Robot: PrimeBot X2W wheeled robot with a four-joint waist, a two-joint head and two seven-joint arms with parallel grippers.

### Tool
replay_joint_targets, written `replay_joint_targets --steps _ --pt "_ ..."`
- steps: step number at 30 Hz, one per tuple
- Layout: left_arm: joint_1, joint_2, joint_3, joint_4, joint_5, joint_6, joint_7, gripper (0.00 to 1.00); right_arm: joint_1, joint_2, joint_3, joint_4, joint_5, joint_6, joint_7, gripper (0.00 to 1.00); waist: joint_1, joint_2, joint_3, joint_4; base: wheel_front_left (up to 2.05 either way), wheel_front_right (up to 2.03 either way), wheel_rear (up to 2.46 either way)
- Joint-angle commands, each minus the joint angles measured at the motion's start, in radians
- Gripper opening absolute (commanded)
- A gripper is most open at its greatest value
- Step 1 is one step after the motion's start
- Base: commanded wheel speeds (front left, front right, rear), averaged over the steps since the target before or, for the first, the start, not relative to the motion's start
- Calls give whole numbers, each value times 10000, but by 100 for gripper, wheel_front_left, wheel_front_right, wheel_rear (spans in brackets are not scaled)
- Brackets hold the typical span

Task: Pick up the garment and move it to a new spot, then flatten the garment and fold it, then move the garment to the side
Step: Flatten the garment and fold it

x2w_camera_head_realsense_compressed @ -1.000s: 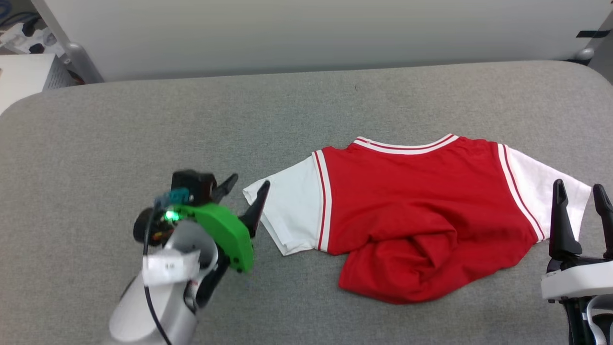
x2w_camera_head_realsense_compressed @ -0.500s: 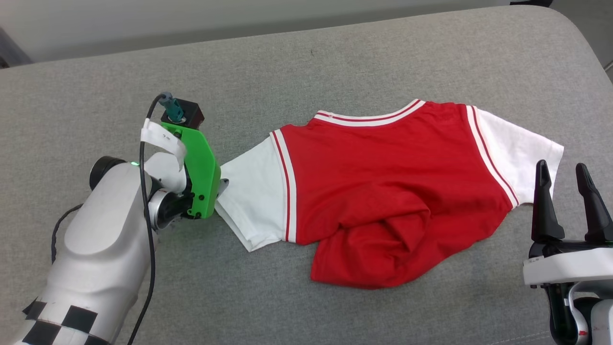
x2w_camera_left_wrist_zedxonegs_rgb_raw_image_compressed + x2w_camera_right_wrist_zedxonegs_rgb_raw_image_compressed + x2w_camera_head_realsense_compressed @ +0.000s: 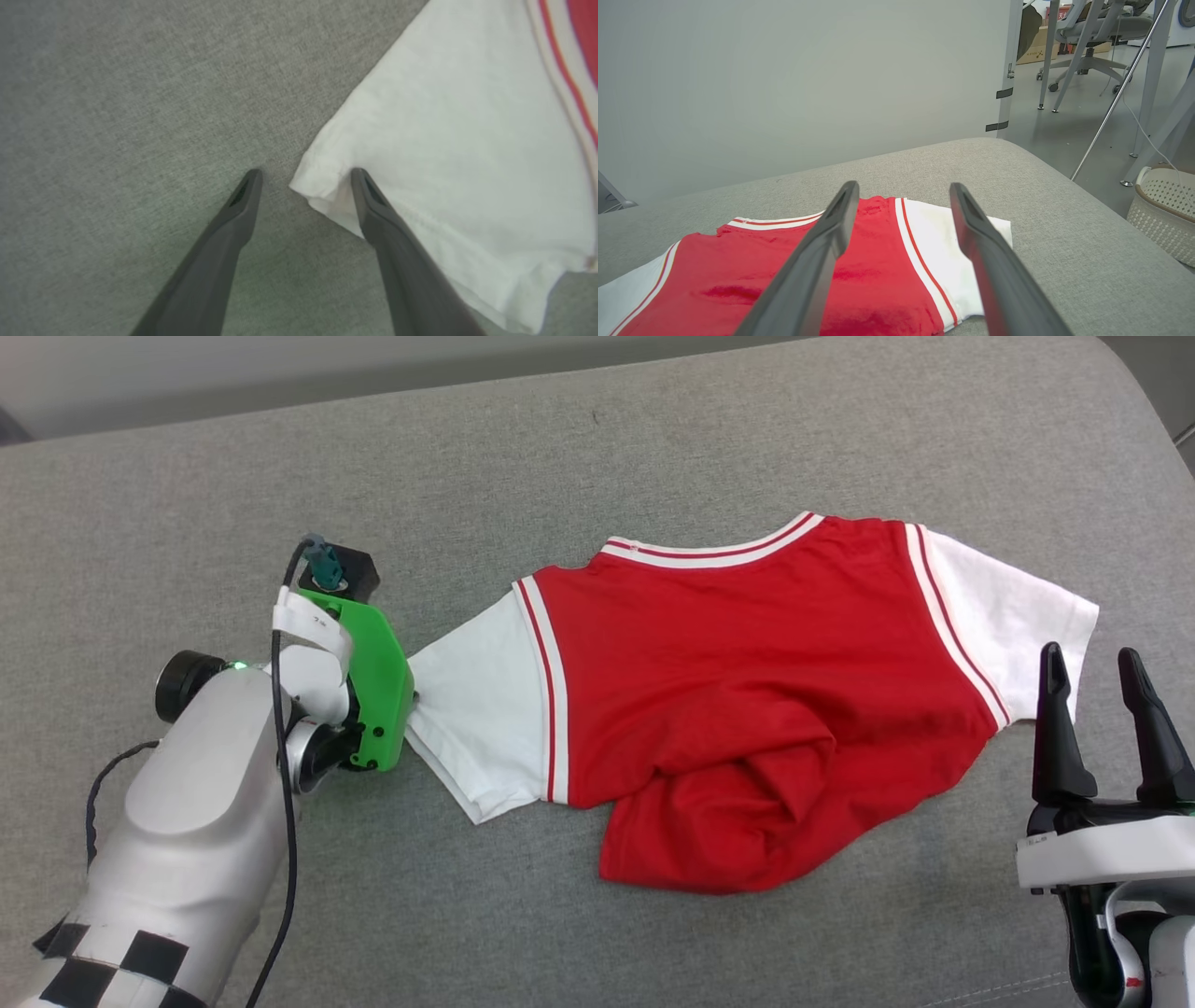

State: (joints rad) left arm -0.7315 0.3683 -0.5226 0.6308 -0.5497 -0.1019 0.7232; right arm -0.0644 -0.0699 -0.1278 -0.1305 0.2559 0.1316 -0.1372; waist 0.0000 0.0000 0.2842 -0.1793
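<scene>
The garment (image 3: 747, 691) lies crumpled on the grey padded table (image 3: 653, 448), plain red face up, white sleeves spread left and right, its lower hem bunched toward me. My left gripper (image 3: 306, 172) points down at the left sleeve's cuff corner (image 3: 317, 182), jaws open. One finger rests on the white cuff, the other on bare table beside it. In the head view the green wrist mount (image 3: 378, 681) hides those fingers. My right gripper (image 3: 1089, 653) stands open above the table's near right, just short of the right sleeve (image 3: 952, 252), holding nothing.
A pale partition wall (image 3: 784, 84) runs behind the table. Off the table's rounded right end are a white perforated basket (image 3: 1162, 210) on the floor, metal table legs and an office chair (image 3: 1092, 28). Bare grey table surface lies left of and beyond the garment.
The head camera has tilted down. My left arm reached forward and turned its gripper downward onto the left sleeve's corner, still open. The right gripper has hardly moved.
</scene>
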Motion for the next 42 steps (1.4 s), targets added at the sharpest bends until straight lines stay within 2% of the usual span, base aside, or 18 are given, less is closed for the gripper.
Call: replay_joint_targets --steps 1,5,11,16,20,26,35,38,42 --pt "267 -213 -73 271 -228 -72 156 0 -172 -14 -42 -77 -87 -9 -6 100 0 0 36 38 0 0 0" --pt "379 -361 156 377 -632 -80 -54 0 -194 -55 -114 -167 -155 -9 92 100 0 0 45 166 0 0 0" --pt "515 -152 704 289 -923 128 -904 0 -144 -257 -27 -238 -251 -9 350 100 0 0 -213 495 0 0 0" --pt "924 316 1168 -345 -1145 305 -1394 0 -66 -777 9 -271 -313 -9 886 100 0 0 -522 830 0 0 0" --pt "1614 801 1432 -1339 -1320 439 -1445 0 -106 -1231 -31 -209 -296 -9 1818 100 0 0 -714 1138 0 0 0" --pt "2886 1275 1725 -3475 -1683 889 -1112 0 -609 -1847 -37 156 -144 -9 4283 100 0 0 -726 1592 0 0 0" --pt "4256 1515 1741 -6814 -1879 1695 -493 0 -2528 -2839 -264 1125 770 -9 9912 100 0 0 -142 2277 0 0 0" --pt "4422 1504 1672 -7481 -1935 1807 -331 0 -3328 -3158 -350 1592 881 -9 11280 100 0 0 156 2498 0 0 0" --pt "4440 1503 1544 -8086 -1828 1890 -246 0 -4371 -3413 -522 2417 671 -9 12185 100 0 0 516 2777 0 0 0"
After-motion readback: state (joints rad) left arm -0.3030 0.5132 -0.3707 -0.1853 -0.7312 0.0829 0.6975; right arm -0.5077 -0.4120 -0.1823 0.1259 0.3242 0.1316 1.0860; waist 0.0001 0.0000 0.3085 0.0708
